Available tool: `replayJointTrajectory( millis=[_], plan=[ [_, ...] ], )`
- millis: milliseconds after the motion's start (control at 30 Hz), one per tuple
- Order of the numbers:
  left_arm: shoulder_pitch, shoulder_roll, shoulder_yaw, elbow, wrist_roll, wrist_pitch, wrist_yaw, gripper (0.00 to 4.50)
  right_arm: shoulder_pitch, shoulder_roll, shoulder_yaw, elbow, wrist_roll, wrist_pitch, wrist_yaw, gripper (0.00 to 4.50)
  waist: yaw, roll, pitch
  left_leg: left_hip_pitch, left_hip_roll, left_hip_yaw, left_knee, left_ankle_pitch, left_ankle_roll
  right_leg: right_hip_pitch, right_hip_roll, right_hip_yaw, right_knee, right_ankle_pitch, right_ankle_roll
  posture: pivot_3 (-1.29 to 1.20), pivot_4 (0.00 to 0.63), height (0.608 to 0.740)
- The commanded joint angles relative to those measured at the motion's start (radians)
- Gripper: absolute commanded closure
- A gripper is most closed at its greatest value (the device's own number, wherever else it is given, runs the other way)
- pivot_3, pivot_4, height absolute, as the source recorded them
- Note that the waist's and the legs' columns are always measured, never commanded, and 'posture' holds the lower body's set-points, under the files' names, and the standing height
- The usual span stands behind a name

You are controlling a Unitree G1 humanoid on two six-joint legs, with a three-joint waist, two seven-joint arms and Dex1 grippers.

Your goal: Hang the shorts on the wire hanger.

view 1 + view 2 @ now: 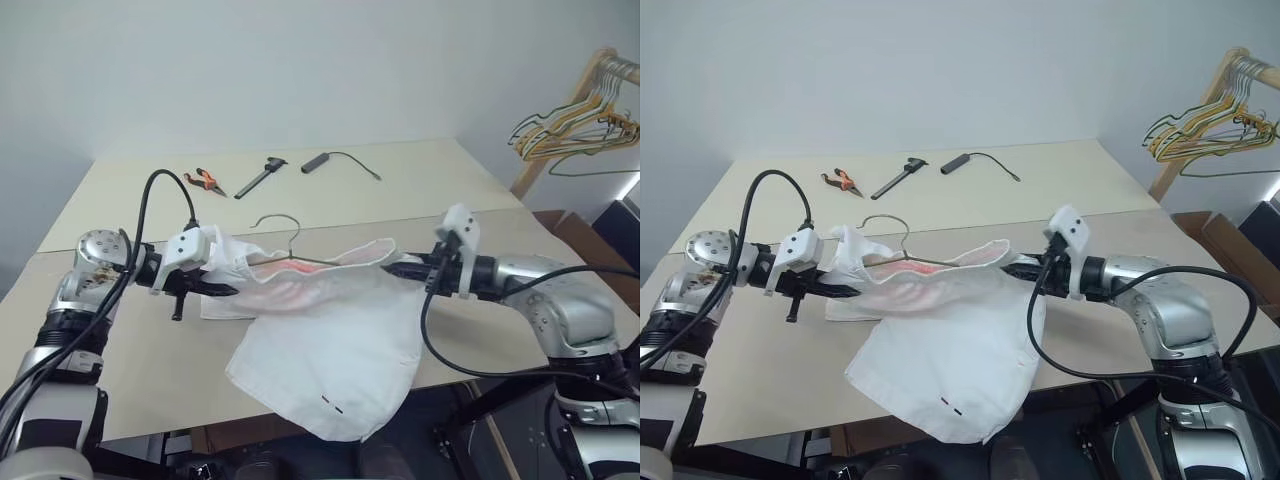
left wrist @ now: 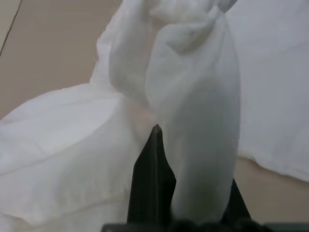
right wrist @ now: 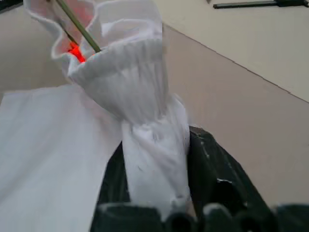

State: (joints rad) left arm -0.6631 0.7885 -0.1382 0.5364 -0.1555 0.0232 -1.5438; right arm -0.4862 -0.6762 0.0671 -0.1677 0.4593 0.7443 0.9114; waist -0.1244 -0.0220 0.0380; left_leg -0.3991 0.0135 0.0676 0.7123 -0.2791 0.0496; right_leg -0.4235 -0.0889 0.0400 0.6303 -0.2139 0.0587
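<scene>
The white shorts (image 1: pixel 330 340) hang stretched between both grippers above the beige table (image 1: pixel 120 370), with the legs drooping over the table's front edge. The thin grey wire hanger (image 1: pixel 285 225) sits inside the gathered waistband, and its hook sticks up above the cloth. Its wire (image 3: pixel 79 29) runs into the waistband opening, where a pink tint shows. My left gripper (image 1: pixel 228 290) is shut on the left end of the waistband, with cloth bunched over its black finger (image 2: pixel 152 179). My right gripper (image 1: pixel 398 264) is shut on the right end, which is squeezed between its fingers (image 3: pixel 212 164).
Orange-handled pliers (image 1: pixel 205 181), a black tool (image 1: pixel 260 175) and a black stick with a cable (image 1: pixel 335 160) lie at the table's far side. A wooden rack with yellow and green hangers (image 1: pixel 580 125) stands at the far right, with a cardboard box (image 1: pixel 585 235) below it.
</scene>
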Motion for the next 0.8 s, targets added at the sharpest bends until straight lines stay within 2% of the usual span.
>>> replayJointTrajectory(
  millis=[33,200,267,400,500,667,800],
  plan=[
    [-0.043,0.0,0.029,-0.011,-0.02,0.002,0.002,4.5,-0.039,-0.036,-0.026,-0.005,-0.009,-0.02,0.017,2.18,0.0,0.0,0.0,0.0,0.0,0.0,0.0,0.0,0.0,0.0,0.0,0.0,0.0,0.0,0.0,-0.14,0.0,0.74],
    [-0.049,-0.007,0.026,0.008,-0.017,-0.009,0.001,4.5,-0.03,-0.1,-0.057,-0.033,-0.008,-0.044,0.052,0.49,0.0,0.0,0.0,0.0,0.0,0.0,0.0,0.0,0.0,0.0,0.0,0.0,0.0,0.0,0.0,-0.15,0.0,0.74],
    [-0.049,-0.009,0.023,0.013,-0.015,-0.013,-0.001,4.5,-0.024,-0.121,-0.066,-0.048,-0.004,-0.049,0.064,0.01,-0.001,0.0,0.0,0.0,0.0,0.0,0.0,0.0,0.0,0.0,0.0,0.0,0.0,0.0,0.0,-0.15,0.0,0.74],
    [-0.064,-0.018,0.014,0.035,-0.004,-0.028,-0.004,4.5,-0.046,-0.149,-0.09,-0.078,0.012,-0.039,0.073,0.01,-0.001,0.0,0.0,0.0,0.0,0.0,0.0,0.0,0.0,0.0,0.0,0.0,0.0,0.0,0.0,-0.16,0.0,0.74],
    [-0.077,-0.019,0.005,0.056,0.007,-0.046,-0.014,4.5,-0.129,-0.121,-0.09,-0.127,0.057,0.004,0.057,0.01,-0.007,0.0,0.0,0.0,0.0,0.0,0.0,0.0,0.0,0.0,0.0,0.0,0.0,0.0,0.0,-0.16,0.0,0.74],
    [-0.097,-0.025,0.002,0.089,0.022,-0.067,-0.023,4.5,-0.299,0.009,0.076,-0.169,0.04,0.127,-0.013,0.01,-0.029,0.0,0.0,0.001,0.001,0.0,0.0,0.0,0.0,0.0,0.001,0.001,0.001,0.0,0.0,-0.17,0.0,0.74],
    [-0.108,-0.027,-0.003,0.106,0.033,-0.081,-0.03,4.5,-0.421,0.149,0.208,-0.091,-0.01,0.188,-0.072,0.01,-0.04,-0.001,-0.001,0.0,0.0,0.0,0.0,0.0,0.0,-0.001,-0.001,0.001,0.001,0.0,0.0,-0.17,0.0,0.74]
  ],
)
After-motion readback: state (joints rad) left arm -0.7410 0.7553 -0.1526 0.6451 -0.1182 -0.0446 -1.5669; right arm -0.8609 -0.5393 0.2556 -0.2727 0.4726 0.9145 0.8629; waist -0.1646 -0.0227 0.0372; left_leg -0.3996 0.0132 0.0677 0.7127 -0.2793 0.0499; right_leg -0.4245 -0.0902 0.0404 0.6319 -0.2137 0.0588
